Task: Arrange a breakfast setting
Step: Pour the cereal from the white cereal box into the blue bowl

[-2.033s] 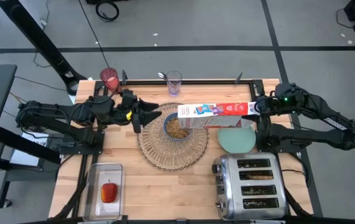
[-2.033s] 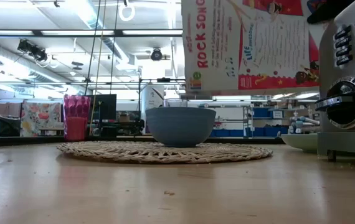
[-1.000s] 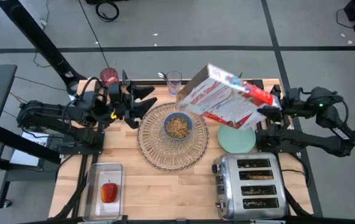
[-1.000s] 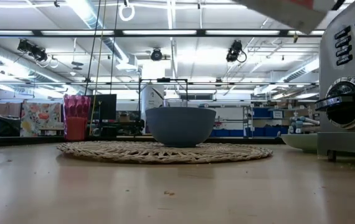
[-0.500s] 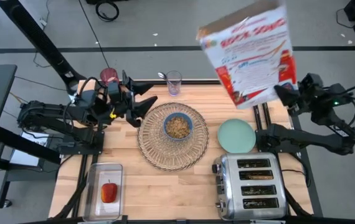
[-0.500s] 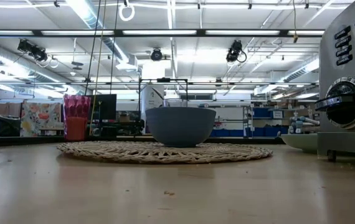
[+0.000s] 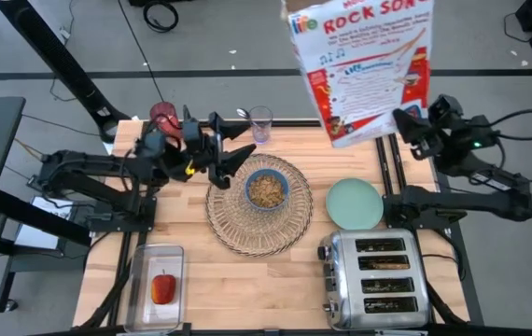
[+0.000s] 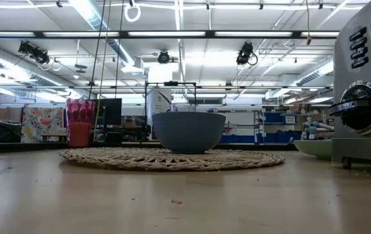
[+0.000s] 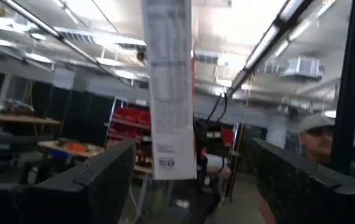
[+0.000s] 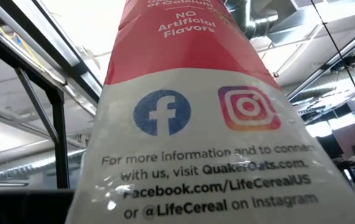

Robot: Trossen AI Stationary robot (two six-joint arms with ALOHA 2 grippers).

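Note:
A blue bowl (image 7: 268, 189) holding cereal stands on the round straw placemat (image 7: 247, 233); both also show in the low view, the bowl (image 8: 189, 132) on the placemat (image 8: 172, 158). My right gripper (image 7: 408, 126) is shut on a cereal box (image 7: 364, 65), held high over the table's far right. My left gripper (image 7: 233, 161) is open and empty, just left of the bowl. The mint-green plate (image 7: 355, 203) lies right of the placemat. The red-filled glass (image 7: 163, 117) stands at the far left. The red apple (image 7: 163, 287) lies in a clear tub. My right gripper holds the cereal box by its lower end (image 7: 389, 129), at the corner toward the table's right. The box hides the fingers in the wrist view, where its narrow side panel (image 10: 196, 155) fills the picture. The box is lifted clear of the table, its printed front showing from above.
The chrome toaster (image 7: 373, 280) stands at the near right, toast in its slots. A clear glass (image 7: 260, 123) stands at the far edge behind the placemat. The clear tub (image 7: 157, 285) sits at the near left. A person (image 9: 317, 134) shows in the room beyond.
My right gripper has lifted the cereal box from a slant over the placemat's far right, turned it up on end and carried it toward the table's far right. My left gripper has risen, still open.

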